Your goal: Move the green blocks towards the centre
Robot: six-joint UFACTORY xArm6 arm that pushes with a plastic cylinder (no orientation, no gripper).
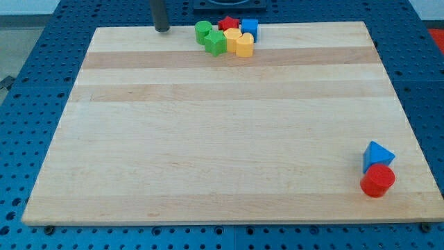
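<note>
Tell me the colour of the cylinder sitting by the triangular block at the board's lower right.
Red: the red cylinder touches the blue triangular block, seen in the camera view.

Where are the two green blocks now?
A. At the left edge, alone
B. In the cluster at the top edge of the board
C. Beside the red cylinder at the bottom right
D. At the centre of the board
B: the green cylinder and the green block sit in the top-edge cluster, to the right of my tip.

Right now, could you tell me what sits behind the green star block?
Behind the green star block, toward the view's top, a green cylinder and red block show; their lower parts are hidden.
</note>
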